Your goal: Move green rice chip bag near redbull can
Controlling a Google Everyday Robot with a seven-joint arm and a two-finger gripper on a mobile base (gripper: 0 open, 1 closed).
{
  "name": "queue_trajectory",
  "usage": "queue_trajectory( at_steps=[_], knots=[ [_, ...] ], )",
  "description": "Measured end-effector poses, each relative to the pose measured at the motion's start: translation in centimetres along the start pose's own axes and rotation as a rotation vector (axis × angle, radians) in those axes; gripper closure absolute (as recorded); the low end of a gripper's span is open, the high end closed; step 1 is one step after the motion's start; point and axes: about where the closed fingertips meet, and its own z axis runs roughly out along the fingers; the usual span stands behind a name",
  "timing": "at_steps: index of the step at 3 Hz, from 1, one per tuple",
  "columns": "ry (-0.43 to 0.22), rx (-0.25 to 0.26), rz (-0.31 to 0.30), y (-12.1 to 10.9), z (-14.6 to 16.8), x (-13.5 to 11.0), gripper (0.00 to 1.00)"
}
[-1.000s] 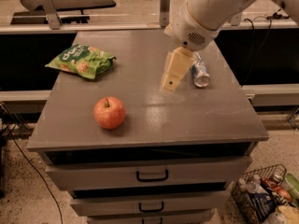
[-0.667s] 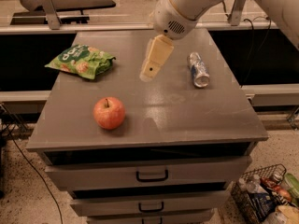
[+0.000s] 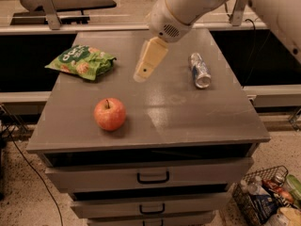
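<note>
The green rice chip bag (image 3: 82, 60) lies flat at the back left of the grey cabinet top (image 3: 155, 107). The redbull can (image 3: 199, 69) lies on its side at the back right, its shiny round end facing the front. My gripper (image 3: 142, 73) hangs from the white arm above the middle of the top, between the bag and the can, about a hand's width right of the bag. It holds nothing.
A red apple (image 3: 109, 114) stands at the front left of the top. Drawers with dark handles (image 3: 153, 177) run below the front edge. A wire basket (image 3: 268, 201) of items sits on the floor at the lower right.
My gripper has moved left across the top, from beside the can toward the bag. The bag, the can and the apple have not moved.
</note>
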Motion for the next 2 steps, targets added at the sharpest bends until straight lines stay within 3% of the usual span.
queue_trajectory(
  at_steps=[2],
  knots=[
    [-0.219,0.003,0.042,-4.1,10.7,-7.9,0.0]
  ],
)
